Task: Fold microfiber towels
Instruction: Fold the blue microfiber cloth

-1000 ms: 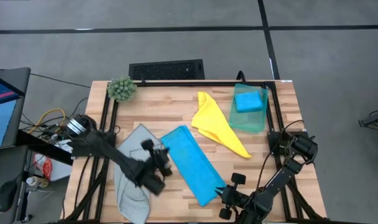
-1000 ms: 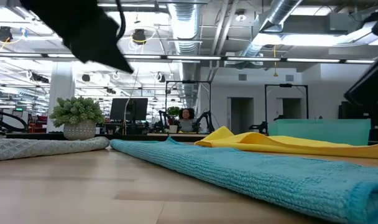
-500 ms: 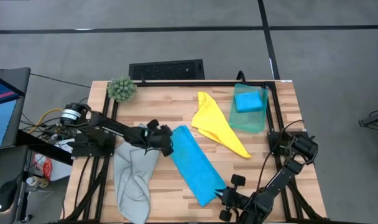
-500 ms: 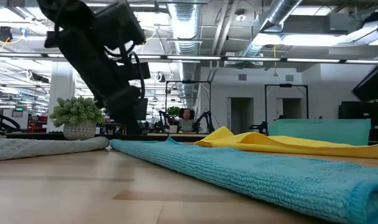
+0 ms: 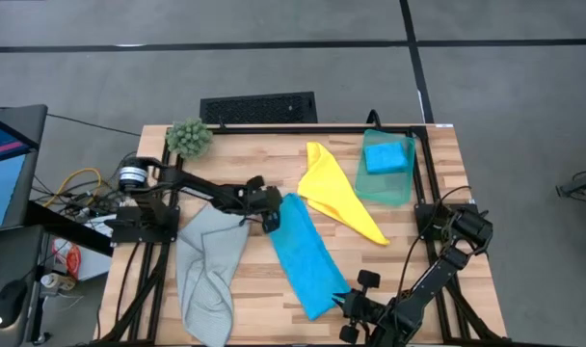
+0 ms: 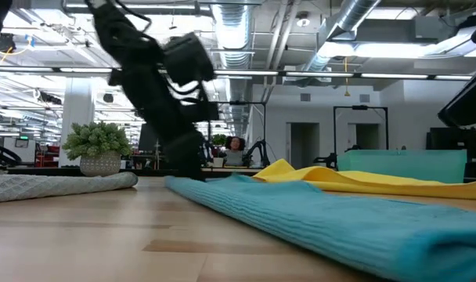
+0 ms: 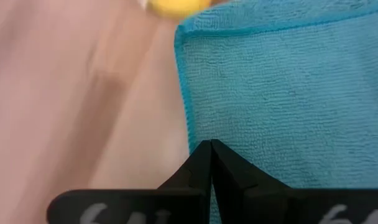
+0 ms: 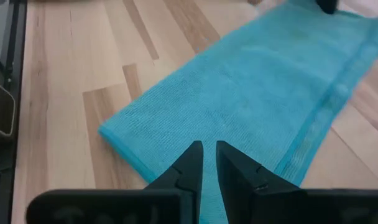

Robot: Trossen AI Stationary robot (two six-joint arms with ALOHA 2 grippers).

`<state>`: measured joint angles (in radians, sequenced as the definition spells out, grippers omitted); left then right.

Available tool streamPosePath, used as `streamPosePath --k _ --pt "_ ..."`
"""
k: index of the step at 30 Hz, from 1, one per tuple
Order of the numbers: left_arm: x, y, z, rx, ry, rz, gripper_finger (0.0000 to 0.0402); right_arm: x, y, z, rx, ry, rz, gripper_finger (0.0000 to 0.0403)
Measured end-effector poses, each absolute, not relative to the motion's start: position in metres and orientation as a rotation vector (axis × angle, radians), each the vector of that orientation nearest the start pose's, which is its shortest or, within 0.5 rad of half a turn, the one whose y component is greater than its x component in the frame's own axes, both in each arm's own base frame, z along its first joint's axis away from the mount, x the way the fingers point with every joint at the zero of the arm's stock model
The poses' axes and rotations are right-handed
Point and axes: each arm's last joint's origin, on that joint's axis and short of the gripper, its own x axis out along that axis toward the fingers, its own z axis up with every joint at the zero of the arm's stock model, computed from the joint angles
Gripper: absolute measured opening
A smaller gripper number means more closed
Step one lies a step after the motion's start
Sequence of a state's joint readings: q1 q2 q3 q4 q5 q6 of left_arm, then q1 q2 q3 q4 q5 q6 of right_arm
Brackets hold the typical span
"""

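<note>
Left gripper pressed together on the blue towel at mid-table.
My wrist view shows the tips meeting on its cloth; right gripper, slightly apart, holds nothing above the near end.

I find no legible text, label, brand or number in any view. The pale marks on the bar of my left pincer, as seen from its wrist camera, are too blurred to read. The small green sign in the room behind the counter, seen from the low camera, is too small to read.
</note>
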<state>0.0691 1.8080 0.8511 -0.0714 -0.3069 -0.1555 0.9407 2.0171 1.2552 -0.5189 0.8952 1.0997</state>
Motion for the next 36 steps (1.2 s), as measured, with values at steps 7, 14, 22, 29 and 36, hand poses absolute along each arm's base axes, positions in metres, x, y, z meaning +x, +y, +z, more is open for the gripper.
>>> streamPosePath --k 7,14,22,29,36 --pt "0.352 0.063 0.137 0.205 1.000 0.390 0.0000 0.248 0.286 0.134 0.036 0.625 -0.392 0.0070" --pt "0.366 0.055 0.175 0.181 0.992 0.291 0.0000 0.256 0.278 0.134 0.020 0.640 -0.408 0.0070" --pt "0.345 -0.040 0.175 0.144 1.017 0.095 0.0000 0.247 0.260 0.109 0.067 0.677 -0.446 0.0070" --pt "0.316 -0.126 0.170 0.169 0.945 0.109 0.0000 0.243 0.257 0.090 0.245 0.635 -0.386 0.0070" --pt "0.281 -0.185 0.170 0.198 0.864 0.138 0.0000 0.269 0.250 0.095 0.343 0.610 -0.327 0.0070"
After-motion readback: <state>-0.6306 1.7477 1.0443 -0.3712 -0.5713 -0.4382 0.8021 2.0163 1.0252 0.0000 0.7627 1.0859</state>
